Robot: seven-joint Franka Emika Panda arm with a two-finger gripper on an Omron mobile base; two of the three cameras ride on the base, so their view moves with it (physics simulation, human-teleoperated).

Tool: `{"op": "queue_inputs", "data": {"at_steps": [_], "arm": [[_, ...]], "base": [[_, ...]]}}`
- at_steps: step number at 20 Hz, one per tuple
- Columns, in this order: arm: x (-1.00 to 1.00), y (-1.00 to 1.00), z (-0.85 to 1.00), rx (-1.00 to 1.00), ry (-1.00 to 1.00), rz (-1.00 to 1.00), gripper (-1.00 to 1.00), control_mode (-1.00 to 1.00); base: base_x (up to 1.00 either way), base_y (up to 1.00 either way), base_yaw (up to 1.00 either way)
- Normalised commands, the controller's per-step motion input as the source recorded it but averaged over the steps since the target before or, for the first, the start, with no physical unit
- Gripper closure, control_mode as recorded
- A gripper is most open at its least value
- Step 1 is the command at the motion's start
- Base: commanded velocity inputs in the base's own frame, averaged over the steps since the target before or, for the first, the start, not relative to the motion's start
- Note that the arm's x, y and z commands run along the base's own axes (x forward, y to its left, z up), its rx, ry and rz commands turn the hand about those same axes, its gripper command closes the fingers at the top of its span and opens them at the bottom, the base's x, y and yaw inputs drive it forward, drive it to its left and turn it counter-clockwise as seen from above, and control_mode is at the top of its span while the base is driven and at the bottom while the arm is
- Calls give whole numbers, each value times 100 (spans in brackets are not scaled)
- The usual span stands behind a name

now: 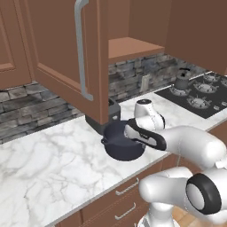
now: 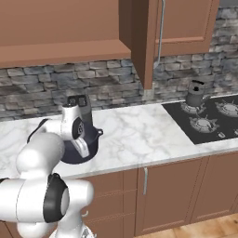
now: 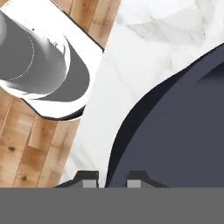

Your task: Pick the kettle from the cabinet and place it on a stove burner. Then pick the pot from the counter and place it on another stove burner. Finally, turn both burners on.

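Dark blue-black pot [image 1: 122,142] sits on the marble counter [image 1: 53,164], its near rim between the end effector [image 3: 111,180] fingertips, which are still open around that wall. Kettle [image 1: 182,80] stands on a burner [image 1: 179,91].

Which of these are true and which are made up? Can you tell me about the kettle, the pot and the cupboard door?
1. The kettle sits on a stove burner. True.
2. The pot is on the stove. False: it stands on the counter.
3. The cabinet door is open. True.
4. The gripper hangs far above the pot. False: its fingertips straddle the pot's rim.
5. The pot has a lid. False: it is open on top.
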Motion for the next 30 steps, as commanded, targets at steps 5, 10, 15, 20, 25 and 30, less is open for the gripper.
{"op": "queue_inputs", "data": {"at_steps": [5,10,15,20,25,30], "arm": [[-35,0,40,-2,-2,-9,100,-100],[-29,0,50,-5,-5,-7,100,-100],[-28,-1,54,-8,-9,-6,100,-100],[-33,-2,56,-6,-8,-6,100,-100],[-29,-13,58,-1,-3,-2,100,-100],[-28,-18,54,0,-2,0,100,-100]], "base": [[0,0,0],[0,0,0],[0,0,0],[0,0,0],[0,0,0],[0,0,0]]}}
